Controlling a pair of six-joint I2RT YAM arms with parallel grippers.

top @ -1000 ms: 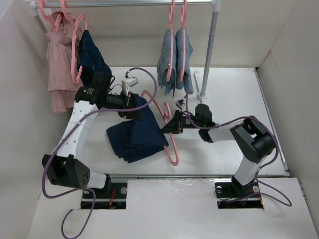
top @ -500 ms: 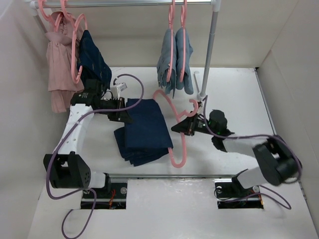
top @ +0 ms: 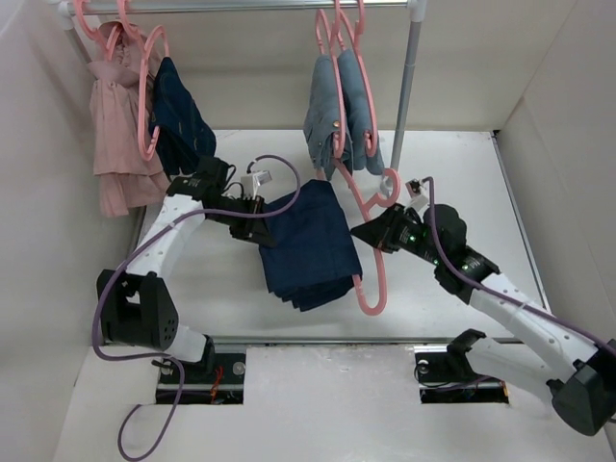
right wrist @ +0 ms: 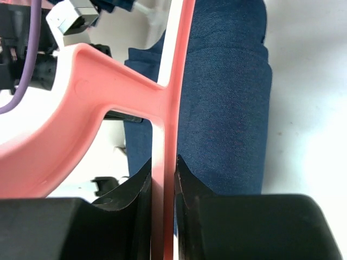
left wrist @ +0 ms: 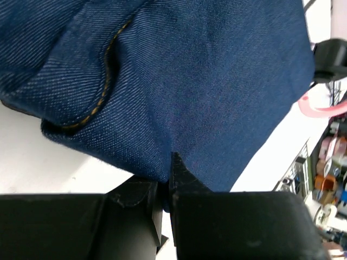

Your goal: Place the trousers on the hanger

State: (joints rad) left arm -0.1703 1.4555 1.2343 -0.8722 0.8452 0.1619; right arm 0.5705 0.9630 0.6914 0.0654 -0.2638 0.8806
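Observation:
The trousers point(top: 308, 241) are folded dark navy jeans with orange stitching, held up over the table's middle. My left gripper point(top: 252, 217) is shut on their left edge; in the left wrist view the denim point(left wrist: 190, 81) is pinched between the black fingertips point(left wrist: 181, 173). The hanger point(top: 371, 274) is pink and runs along the trousers' right edge, its hook point(top: 387, 185) towards the rail. My right gripper point(top: 371, 236) is shut on its thin bar point(right wrist: 165, 135), with the trousers point(right wrist: 227, 108) just behind. Whether the bar passes through the fold is hidden.
A clothes rail crosses the back, its post point(top: 404, 96) standing right of centre. Light blue jeans point(top: 337, 106) hang there on pink hangers, close above the held hanger's hook. A pink garment point(top: 120, 115) and a dark navy one point(top: 183, 115) hang at the left. White walls enclose both sides.
My right gripper moved right and away from the bases. The trousers came off the table towards the centre. The hanger swung right with the right arm stretching out, its hook now near the hanging blue jeans.

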